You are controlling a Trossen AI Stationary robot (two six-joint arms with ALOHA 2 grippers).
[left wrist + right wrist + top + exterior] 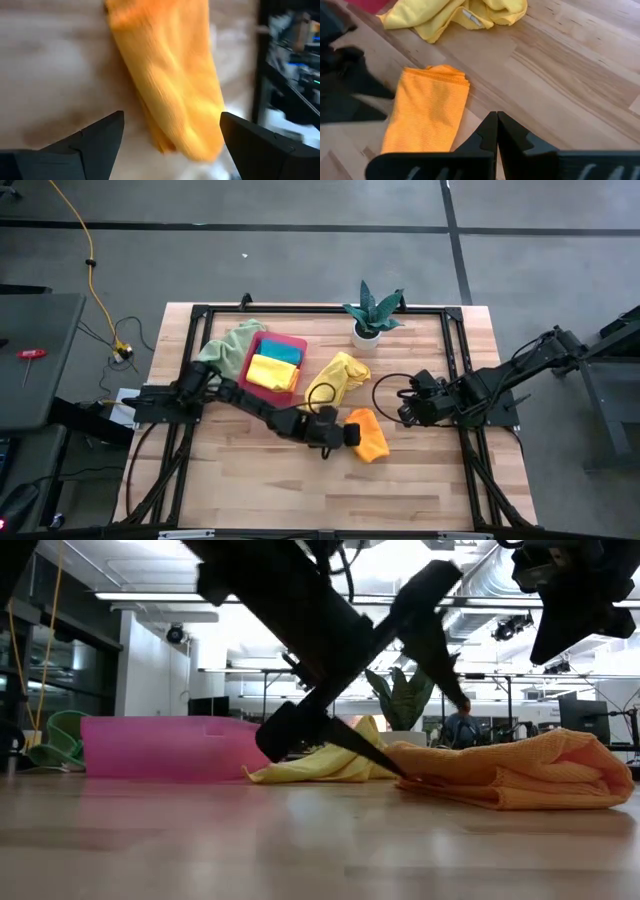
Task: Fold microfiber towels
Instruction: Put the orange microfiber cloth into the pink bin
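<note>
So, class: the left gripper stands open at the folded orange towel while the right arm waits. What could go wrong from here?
1. The open left gripper sits right at the orange towel; pulling away could snag an edge and undo the fold.
2. The crumpled yellow towel lies close by, so a sweeping arm might drag it along.
3. The shut right gripper waits near the orange towel; both arms could crowd each other.
</note>
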